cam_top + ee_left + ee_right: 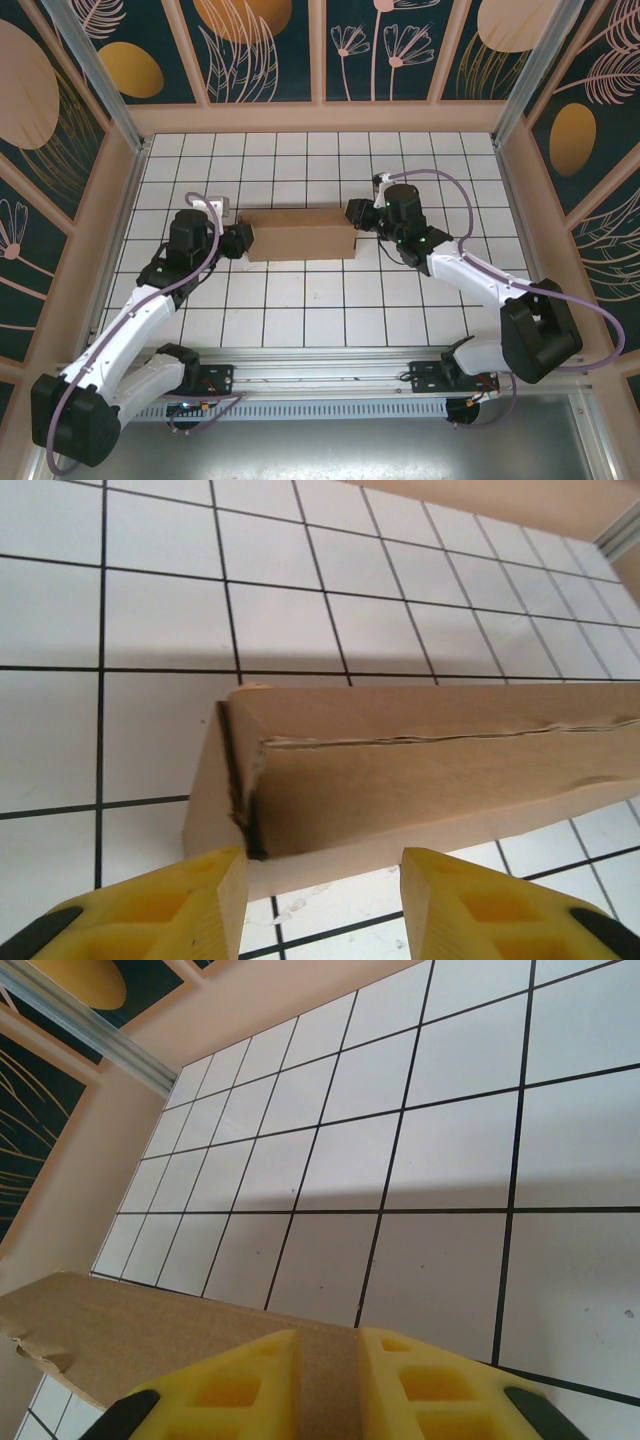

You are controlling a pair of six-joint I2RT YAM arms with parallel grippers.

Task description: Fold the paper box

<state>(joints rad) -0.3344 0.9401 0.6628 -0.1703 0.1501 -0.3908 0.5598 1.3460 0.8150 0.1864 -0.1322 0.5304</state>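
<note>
Paper box [300, 234], brown corrugated cardboard, lies central. Left gripper [322, 880] at 9 o'clock end, fingers apart, empty; right gripper [330, 1358] at 3 o'clock part shut against cardboard, pinching nothing. Risk: box pivots, lid springs open.

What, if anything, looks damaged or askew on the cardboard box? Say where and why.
The paper box is imperfect: in the left wrist view its near corner gapes along a dark, frayed split, and the long seam runs wavy rather than flush. In the right wrist view one edge looks ragged.
</note>
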